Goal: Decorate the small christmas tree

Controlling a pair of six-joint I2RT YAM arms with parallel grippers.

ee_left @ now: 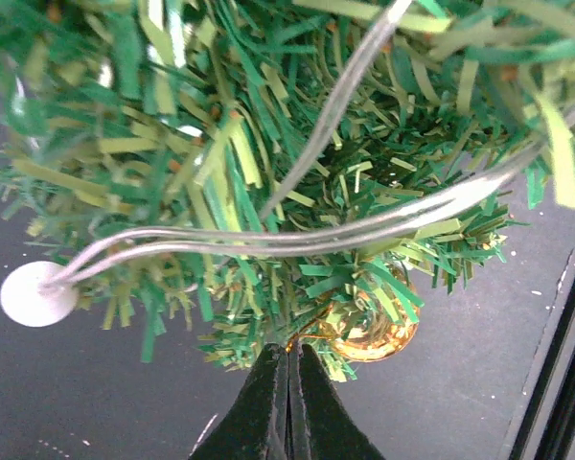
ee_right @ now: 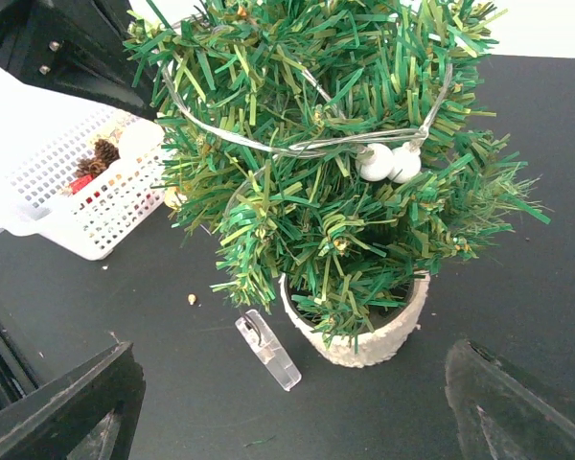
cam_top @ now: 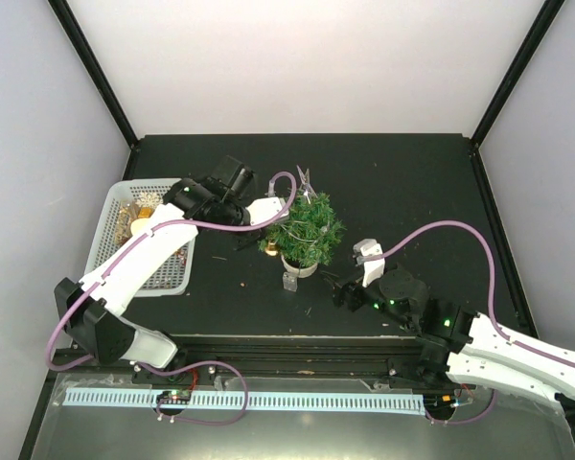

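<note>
Left fingers were pressed together beside a gold bauble on the small christmas tree, centre of the bench; right fingers gaped wide, empty.

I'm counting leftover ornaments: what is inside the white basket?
Inside the white basket, the right wrist view shows brown pine cones and something red. From above, the left arm covers much of the basket, but gold and cream-coloured ornaments can be seen too.
</note>
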